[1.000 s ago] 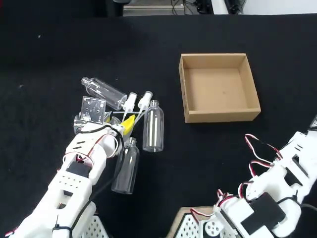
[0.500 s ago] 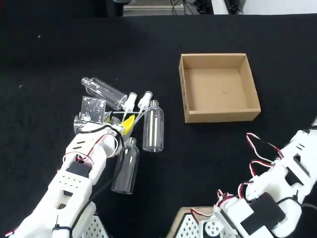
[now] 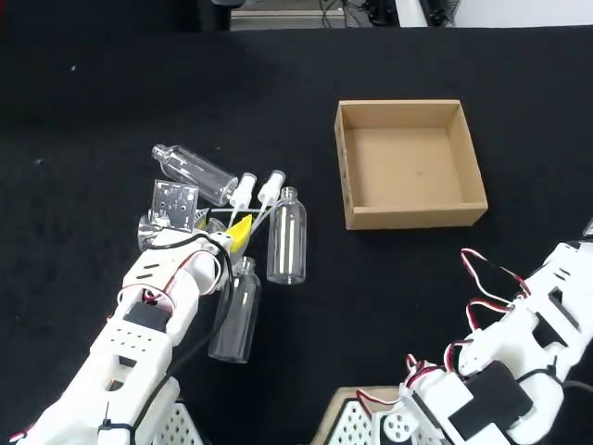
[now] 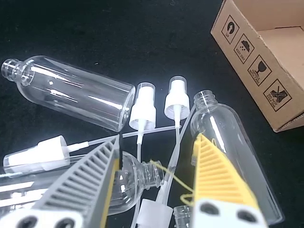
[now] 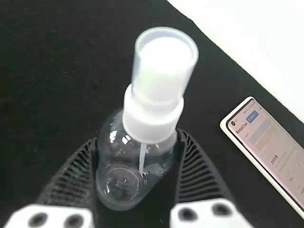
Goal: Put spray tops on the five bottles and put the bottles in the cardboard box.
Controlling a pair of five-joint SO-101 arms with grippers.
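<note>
Right gripper (image 5: pixel 137 141) clamps one capped clear plastic bottle (image 5: pixel 128 180), base visible; left gripper (image 4: pixel 157 138) gapes empty, partly hiding four uncapped bottles (image 4: pixel 71 92).

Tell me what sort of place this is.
Probably a robotics lab bench: two white arms with bare wiring sit at a black-covered table, with clear bottles, spray tops and a box laid out as a test task.
</note>
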